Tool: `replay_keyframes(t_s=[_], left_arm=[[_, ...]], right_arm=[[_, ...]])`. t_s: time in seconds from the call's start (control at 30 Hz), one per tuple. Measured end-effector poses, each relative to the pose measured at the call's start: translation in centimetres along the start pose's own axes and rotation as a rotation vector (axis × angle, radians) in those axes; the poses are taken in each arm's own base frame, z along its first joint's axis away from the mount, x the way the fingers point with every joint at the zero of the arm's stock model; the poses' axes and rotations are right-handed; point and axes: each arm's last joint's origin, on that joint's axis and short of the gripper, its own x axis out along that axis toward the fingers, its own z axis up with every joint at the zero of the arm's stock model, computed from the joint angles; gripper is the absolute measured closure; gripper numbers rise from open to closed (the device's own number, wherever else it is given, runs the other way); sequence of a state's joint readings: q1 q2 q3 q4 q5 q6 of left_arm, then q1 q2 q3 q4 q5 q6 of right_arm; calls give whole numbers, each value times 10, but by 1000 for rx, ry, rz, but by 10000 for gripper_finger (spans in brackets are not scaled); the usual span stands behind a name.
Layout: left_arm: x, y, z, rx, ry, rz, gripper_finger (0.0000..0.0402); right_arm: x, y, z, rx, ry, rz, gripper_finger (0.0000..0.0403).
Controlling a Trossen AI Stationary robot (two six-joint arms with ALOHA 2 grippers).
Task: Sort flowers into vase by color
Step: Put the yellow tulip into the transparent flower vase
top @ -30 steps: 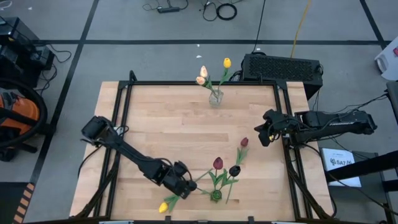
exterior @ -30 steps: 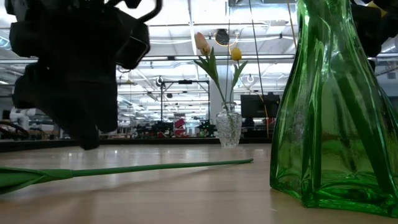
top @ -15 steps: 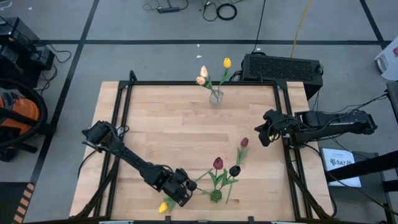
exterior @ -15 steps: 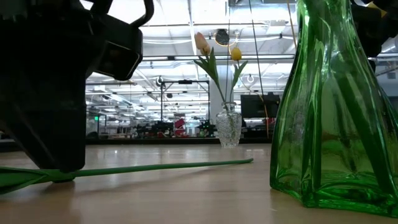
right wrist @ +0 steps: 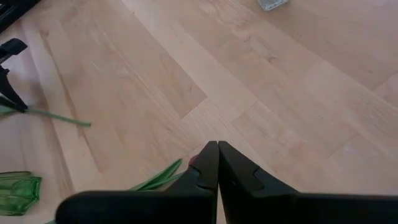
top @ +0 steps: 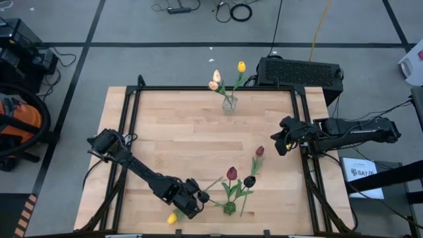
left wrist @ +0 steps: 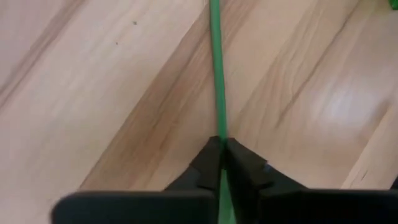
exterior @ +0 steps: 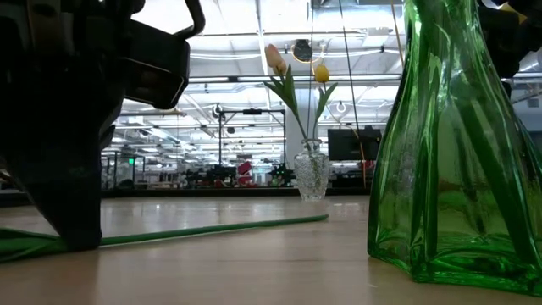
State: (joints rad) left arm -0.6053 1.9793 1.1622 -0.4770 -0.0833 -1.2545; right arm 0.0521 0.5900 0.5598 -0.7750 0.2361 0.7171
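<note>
A yellow tulip (top: 172, 217) lies on the table near its near edge, its long green stem (exterior: 212, 229) running toward the green vase (top: 229, 207). My left gripper (top: 192, 202) is low over that stem and shut on it. The green vase holds three dark red and near-black tulips (top: 231, 173). A clear vase (top: 229, 104) at the far edge holds two peach tulips and a yellow one (top: 241, 67). My right gripper (top: 280, 143) hangs shut at the table's right side, touching nothing. My left gripper pinches the yellow tulip's stem (left wrist: 219, 134) between its two fingers, some way along from the head. The fingers (exterior: 72, 237) come from above, pointing down, and lie along the stem in the wrist view. The stem still lies on the table, its free end (exterior: 318, 219) toward the green vase.
The green vase (exterior: 457, 169) stands close to the low camera and just right of my left gripper. A black box (top: 301, 71) sits behind the table's far right corner. Bare wood (top: 178, 139) stretches across the table's middle between the two vases.
My left gripper has moved down and toward the near edge, onto the yellow tulip's stem. In the last half second the stem has slid a little along the table, its free end drawing back from the green vase.
</note>
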Motion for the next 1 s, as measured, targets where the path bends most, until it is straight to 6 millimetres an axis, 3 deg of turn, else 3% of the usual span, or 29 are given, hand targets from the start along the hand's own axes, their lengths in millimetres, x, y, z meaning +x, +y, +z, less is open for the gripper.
replay_keyframes(t_s=[0.23,0.37,0.67,1.0], left_arm=[[-3,2,6,-14,10,-16,395],[-19,6,11,-17,13,-16,399],[-71,52,19,27,92,295,401],[-114,92,83,262,-29,272,401]], right_arm=[[0,0,0,-28,-3,-4,403],[0,0,0,-31,-5,-6,403],[0,0,1,-54,-12,0,403],[3,6,7,-63,-72,20,403]])
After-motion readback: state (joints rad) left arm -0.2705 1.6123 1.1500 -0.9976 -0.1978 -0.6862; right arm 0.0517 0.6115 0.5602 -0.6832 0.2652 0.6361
